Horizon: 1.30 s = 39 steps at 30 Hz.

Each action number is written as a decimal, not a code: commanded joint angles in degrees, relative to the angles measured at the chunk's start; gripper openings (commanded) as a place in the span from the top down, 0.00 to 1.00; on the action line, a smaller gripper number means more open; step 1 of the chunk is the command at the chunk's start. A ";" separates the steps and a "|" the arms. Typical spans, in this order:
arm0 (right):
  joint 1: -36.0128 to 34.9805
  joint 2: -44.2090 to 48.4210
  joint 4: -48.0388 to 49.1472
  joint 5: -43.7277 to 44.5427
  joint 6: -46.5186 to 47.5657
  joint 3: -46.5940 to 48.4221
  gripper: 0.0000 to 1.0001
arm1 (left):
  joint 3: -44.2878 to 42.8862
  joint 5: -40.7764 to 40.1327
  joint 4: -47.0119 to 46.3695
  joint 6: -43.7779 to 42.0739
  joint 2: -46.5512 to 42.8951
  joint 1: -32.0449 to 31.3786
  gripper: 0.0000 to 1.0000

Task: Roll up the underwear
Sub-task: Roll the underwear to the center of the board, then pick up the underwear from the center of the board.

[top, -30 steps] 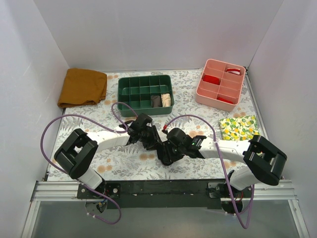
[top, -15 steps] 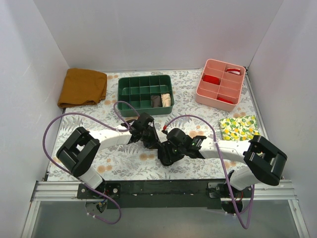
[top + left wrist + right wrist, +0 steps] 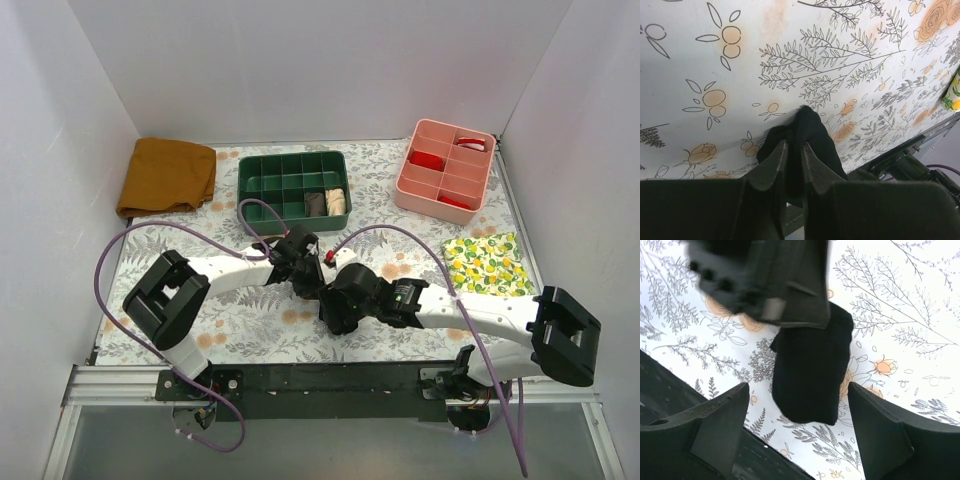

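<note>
The left hand (image 3: 793, 148) is clenched on the underwear (image 3: 812, 131); its two fingers stand almost together with a fold of the black fabric pinched between them. The right hand (image 3: 797, 390) is released, its fingers (image 3: 722, 415) spread wide on either side of the same bundle and touching none of it that we can see. From the right wrist we see the underwear (image 3: 810, 375) as a compact dark roll that sticks out from under the left hand (no label shows on it from either wrist). We cannot tell whether its free end rests on the table (image 3: 250, 322) or hangs just above the floral cover.

In the top view the two hands meet near the middle of the table, toward its near edge, the left hand (image 3: 305, 272) just beside the right one. Further back stands a green tray (image 3: 262, 185) with a pink tray (image 3: 420, 130) to its right. A mustard-brown cloth (image 3: 167, 175) lies at the far left and a lemon-print cloth (image 3: 482, 258) at the right edge, both well apart from the hands.
</note>
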<state>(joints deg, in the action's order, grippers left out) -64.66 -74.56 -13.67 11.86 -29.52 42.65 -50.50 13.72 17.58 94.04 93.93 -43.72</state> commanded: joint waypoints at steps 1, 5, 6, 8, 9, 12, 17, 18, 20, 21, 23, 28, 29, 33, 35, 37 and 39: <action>-5.28 -1.45 -5.30 11.68 4.29 6.28 0.13 | -2.05 -1.94 4.03 -1.75 1.96 -0.66 1.00; -11.52 -6.55 -12.16 21.60 4.03 12.34 0.13 | -3.46 -2.73 5.35 -2.28 2.75 -0.84 1.00; -12.15 -7.78 -13.47 22.67 3.51 13.32 0.12 | -3.64 -2.82 5.44 -2.28 2.75 -0.75 1.00; -13.38 -11.29 -16.73 24.69 2.98 15.78 0.12 | -3.82 -2.73 5.44 -2.19 2.84 -0.83 1.00; -13.64 -12.44 -17.78 25.14 1.58 16.84 0.12 | -3.82 -2.73 5.44 -2.19 2.92 -0.84 1.00; -15.05 -16.39 -20.86 27.69 0.34 19.04 0.12 | -3.64 -2.64 5.62 -2.11 2.93 -0.83 1.00; -15.32 -20.53 -24.47 30.42 -3.97 19.66 0.12 | -3.11 -2.47 5.53 -1.84 2.84 -0.75 1.00; -15.32 -20.53 -23.60 30.16 -4.06 18.88 0.12 | -3.11 -2.38 5.62 -1.84 2.75 -0.75 1.00; -15.40 -20.44 -22.55 29.11 -3.97 18.08 0.12 | -3.11 -2.47 5.62 -1.93 2.75 -0.84 1.00; -15.40 -20.36 -21.93 28.84 -3.97 17.82 0.12 | -3.03 -2.64 5.62 -1.93 2.84 -0.75 1.00; -15.49 -20.44 -21.84 28.84 -4.14 17.38 0.12 | -3.11 -2.46 5.53 -1.76 2.84 -0.84 1.00; -16.81 -22.29 -23.59 30.24 -4.58 19.04 0.13 | -3.20 -2.20 5.36 -1.67 3.19 -0.75 1.00; -17.16 -22.55 -23.77 30.42 -4.50 19.65 0.13 | -3.20 -2.20 5.27 -1.67 3.10 -0.75 1.00; -18.13 -24.92 -25.26 31.21 -5.90 21.07 0.13 | -3.29 -2.29 5.35 -1.67 3.19 -0.75 1.00; -18.22 -25.28 -25.35 31.30 -6.16 21.15 0.12 | -3.29 -2.29 5.35 -1.75 3.10 -0.75 1.00; -18.48 -25.72 -25.53 31.47 -6.78 21.33 0.13 | -3.20 -2.29 5.27 -1.75 3.10 -0.75 1.00; -18.83 -26.42 -27.19 32.52 -7.83 22.29 0.13 | -3.20 -2.29 5.36 -1.67 3.19 -0.75 1.00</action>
<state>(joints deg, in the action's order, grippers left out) -82.85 -100.14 -37.80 40.97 -34.20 61.91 -53.52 13.30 20.75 93.23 96.12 -44.05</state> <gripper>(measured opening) 0.873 0.098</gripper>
